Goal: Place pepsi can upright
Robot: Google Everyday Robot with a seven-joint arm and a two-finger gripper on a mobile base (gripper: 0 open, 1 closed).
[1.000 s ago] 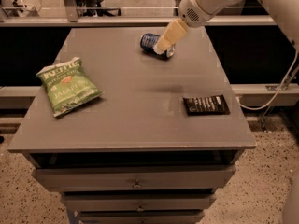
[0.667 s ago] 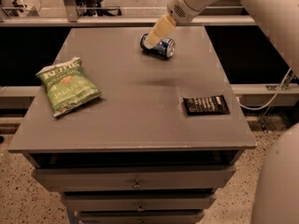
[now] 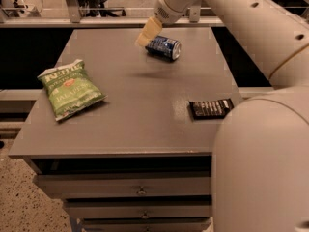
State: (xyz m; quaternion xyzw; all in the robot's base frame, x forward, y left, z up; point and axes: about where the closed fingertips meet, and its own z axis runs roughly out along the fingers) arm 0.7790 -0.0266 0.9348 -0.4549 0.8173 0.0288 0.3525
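- The gripper [image 3: 147, 33] has slid left across the pepsi can [image 3: 164, 48] over the last second. It was above the can's right part and now hovers by the can's upper-left end.
- The arm [image 3: 231, 18] has swung in too, and its big links now fill the right side of the view.
- The can has not shifted. It is on its side at the far middle of the table [image 3: 145, 124], with its silver end facing right and toward the camera.
- For the task, nothing is uprighted yet. This looks like lining up for a grasp from the can's left end.
- The gripper's tan tip hovers well above the can's height, by its left end in the view. They do not touch.
- I cannot tell from this angle whether the gripper is spread or clenched, because only one tan wedge shows. It is not lifting anything, since the can rests on the tabletop.
- The green jalapeño chip bag [image 3: 71, 88] lies at the left, well apart from the can.
- The black snack bar [image 3: 211, 108] lies at the right near the edge, also well apart.
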